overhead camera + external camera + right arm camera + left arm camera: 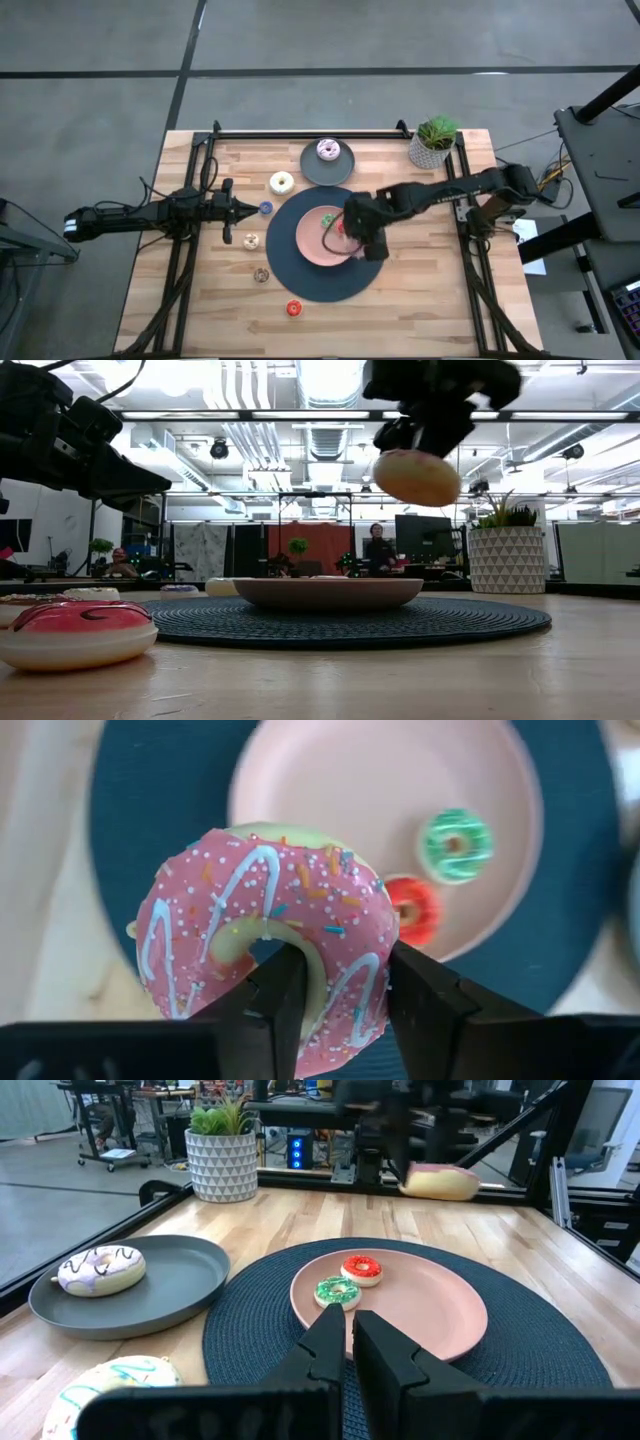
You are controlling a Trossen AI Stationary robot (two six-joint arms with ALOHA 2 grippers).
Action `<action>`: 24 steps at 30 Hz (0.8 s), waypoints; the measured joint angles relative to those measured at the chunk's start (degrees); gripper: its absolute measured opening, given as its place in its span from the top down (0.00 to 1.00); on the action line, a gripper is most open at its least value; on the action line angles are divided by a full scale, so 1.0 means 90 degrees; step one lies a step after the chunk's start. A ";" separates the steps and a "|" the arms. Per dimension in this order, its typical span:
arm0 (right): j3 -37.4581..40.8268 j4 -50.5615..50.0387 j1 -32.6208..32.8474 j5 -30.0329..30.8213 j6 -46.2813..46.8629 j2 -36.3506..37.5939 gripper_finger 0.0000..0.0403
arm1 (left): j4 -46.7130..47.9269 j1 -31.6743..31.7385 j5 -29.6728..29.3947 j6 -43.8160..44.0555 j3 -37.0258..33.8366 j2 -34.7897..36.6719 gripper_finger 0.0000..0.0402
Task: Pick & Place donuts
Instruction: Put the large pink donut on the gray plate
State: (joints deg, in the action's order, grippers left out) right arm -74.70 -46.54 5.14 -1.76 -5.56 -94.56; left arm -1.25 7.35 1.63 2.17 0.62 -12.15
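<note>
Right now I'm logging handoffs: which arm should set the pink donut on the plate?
Right. Its gripper already holds the pink donut above the pink plate; the left gripper waits off the mat.

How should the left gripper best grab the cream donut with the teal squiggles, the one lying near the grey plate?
Judging from its pose, come straight down from above. The cream donut lies flat on the table, hole up, apart from the grey plate. Put one finger in the hole and one outside the rim, pinching the ring wall, as the right gripper holds the pink sprinkled donut. The left gripper waits nearby.
</note>
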 joint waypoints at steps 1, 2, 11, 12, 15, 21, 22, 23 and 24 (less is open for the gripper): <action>-0.0023 -0.0001 -0.0108 0.0000 -0.0098 0.0000 0.70 | 0.0001 0.0000 0.0000 -0.0001 0.0000 -0.0001 1.00; -0.0034 -0.0004 -0.0214 0.0000 -0.0185 0.0000 0.70 | 0.0001 0.0000 0.0000 0.0000 0.0000 0.0001 1.00; -0.0075 0.0079 -0.1273 0.0032 -0.0598 -0.0019 0.68 | 0.0001 0.0000 0.0000 -0.0002 0.0000 -0.0001 1.00; -0.0075 0.0090 -0.1397 0.0032 -0.0599 -0.0019 0.68 | 0.0001 -0.0001 0.0000 -0.0001 -0.0001 0.0000 1.00; -0.0077 0.0087 -0.1765 0.0043 -0.0514 -0.0019 0.69 | 0.0001 -0.0001 0.0000 -0.0001 -0.0001 0.0000 1.00; -0.0104 0.0186 -0.2405 0.0046 -0.0399 -0.0022 0.72 | 0.0001 -0.0002 0.0000 0.0000 0.0000 0.0001 1.00; -0.0104 0.0219 -0.2499 0.0046 -0.0383 -0.0030 0.72 | 0.0001 0.0000 0.0000 -0.0002 -0.0001 0.0000 1.00; -0.0107 0.0255 -0.2588 0.0044 -0.0381 -0.0057 0.72 | 0.0000 0.0000 0.0000 0.0000 -0.0001 0.0001 1.00; -0.0134 0.0255 -0.2684 0.0044 -0.0381 -0.0094 0.72 | 0.0001 -0.0001 0.0000 -0.0001 -0.0001 0.0000 1.00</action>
State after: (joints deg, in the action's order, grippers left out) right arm -75.90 -44.25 -19.02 -1.37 -8.99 -95.41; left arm -1.23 7.34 1.63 2.17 0.61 -12.15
